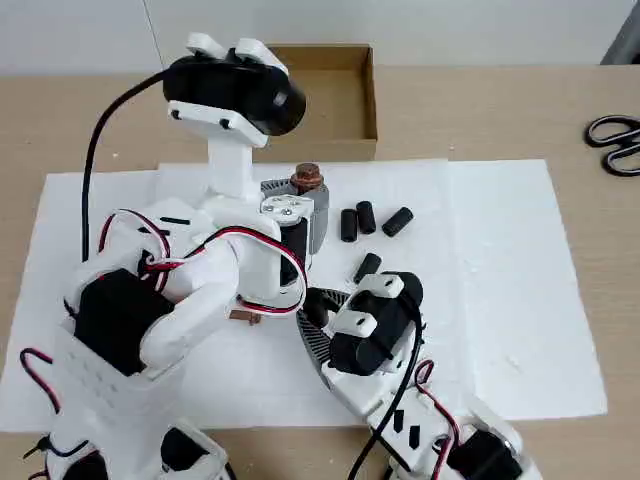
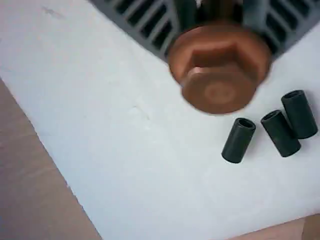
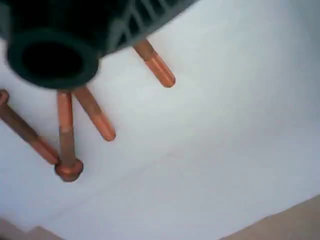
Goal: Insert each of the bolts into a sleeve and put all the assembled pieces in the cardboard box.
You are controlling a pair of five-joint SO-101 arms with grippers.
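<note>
Left gripper point(image 1: 303, 195): fingers point(image 2: 135, 15) clamped on one copper bolt point(image 2: 220, 75), gripped by the shank just behind the hexagonal head, above the white foam sheet point(image 1: 500, 300).

Right gripper point(image 1: 312, 310): fingers point(image 3: 140, 17) clamped on one black sleeve point(image 3: 52, 60), its open bore facing the wrist camera, near the sheet's middle.

Count:
- Loose sleeves point(image 1: 348, 224): four on the sheet, three grouped together and one apart, nearer the right gripper.
- Loose bolts point(image 3: 65, 135): four lying on the sheet below the right gripper.

The cardboard box point(image 1: 370, 90) stands on the worktop point(image 1: 480, 110) at the sheet's far edge.
</note>
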